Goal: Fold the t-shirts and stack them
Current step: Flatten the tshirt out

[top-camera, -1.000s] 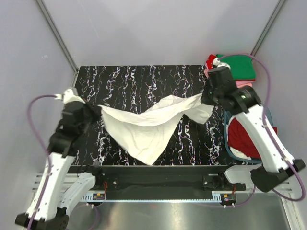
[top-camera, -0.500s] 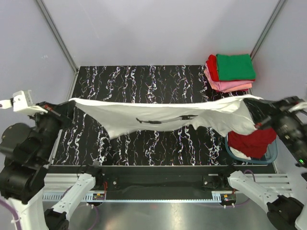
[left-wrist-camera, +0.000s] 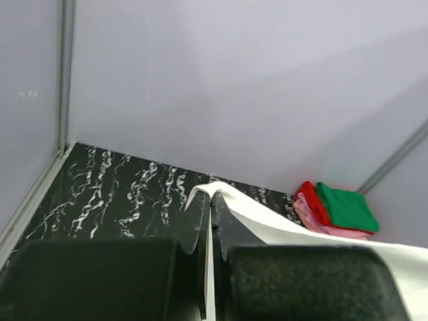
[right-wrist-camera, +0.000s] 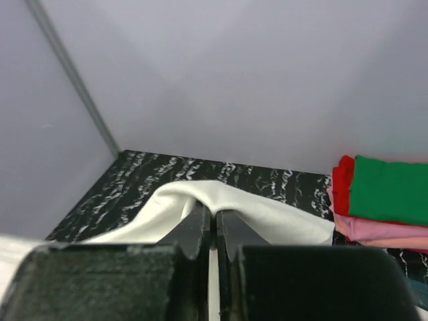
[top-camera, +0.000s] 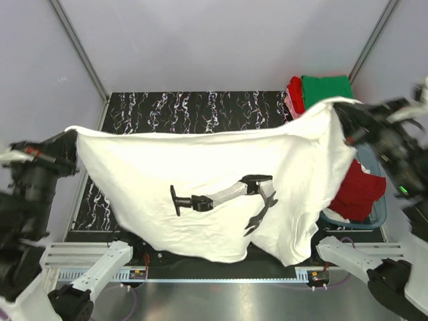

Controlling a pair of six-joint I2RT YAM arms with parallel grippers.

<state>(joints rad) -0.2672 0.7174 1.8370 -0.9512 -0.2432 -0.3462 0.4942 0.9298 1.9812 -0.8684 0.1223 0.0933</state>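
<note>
The left fingers (left-wrist-camera: 192,234) and right fingers (right-wrist-camera: 194,234) each pinch a top corner of the white t-shirt (top-camera: 200,167), held spread above the desk (top-camera: 200,110); best lowered evenly, hem first, kept taut

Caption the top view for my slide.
Left tool and right tool hold the white t-shirt spread above the table.

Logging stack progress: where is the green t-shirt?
Top view: the green t-shirt tops the pile at the far right corner of the table, behind the raised white t-shirt.
</note>
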